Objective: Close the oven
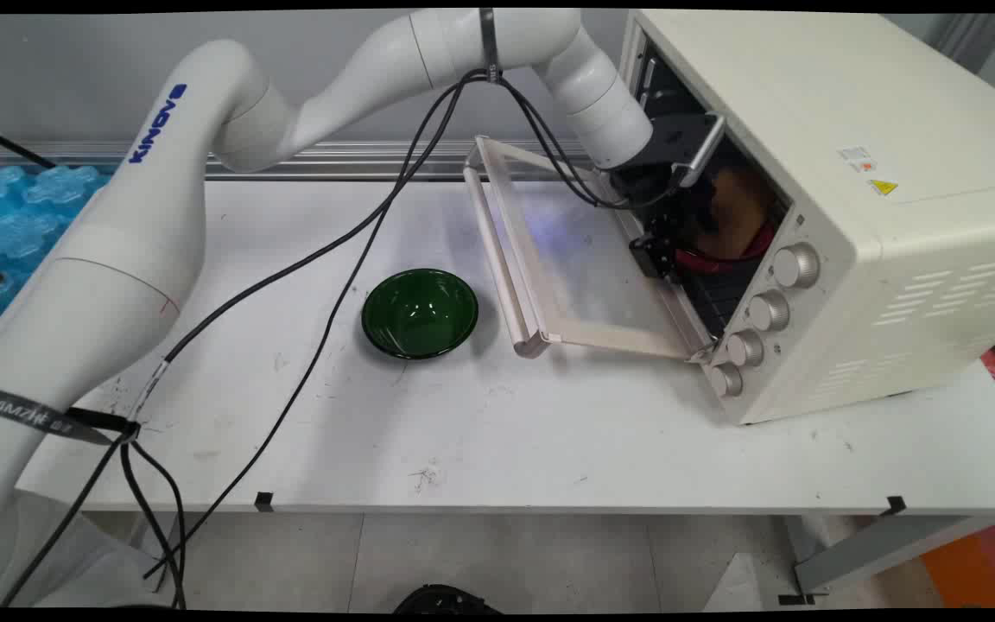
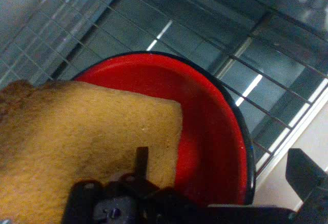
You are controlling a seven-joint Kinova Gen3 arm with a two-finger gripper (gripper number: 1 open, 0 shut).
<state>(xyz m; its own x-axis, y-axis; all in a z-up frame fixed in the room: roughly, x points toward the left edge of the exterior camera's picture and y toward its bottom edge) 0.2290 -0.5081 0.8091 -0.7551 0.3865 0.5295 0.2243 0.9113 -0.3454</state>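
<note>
- Leftmost, beyond the table's left end, blue moulded pieces (image 1: 18, 207) lie against the far wall.
- Next comes my white table (image 1: 497, 449), and my black cables (image 1: 325, 259) hang down across its left half.
- Near the table's middle sits a dark green bowl (image 1: 420, 313), upright and on its own, just left of the oven door's handle but apart from it.
- Right of the bowl, the oven door (image 1: 579, 268) lies folded down flat toward the left, its glass pane facing up and its pale handle (image 1: 502, 268) along the left edge.
- Further right, my gripper (image 1: 679, 238) reaches over the open door into the mouth of the cream toaster oven (image 1: 860, 199), which fills the table's right side, with four knobs (image 1: 761, 311) running down its near front edge.
- Inside the oven, a red bowl (image 2: 215, 147) rests on the wire rack (image 2: 205, 44), and a slice of browned bread (image 2: 77, 147) lies in it, leaning over the bowl's rim.
- From my hand camera the bread and bowl are right in front of my linkage, the bread closest.
- My pincer is apart, not clamped on the bread.
</note>
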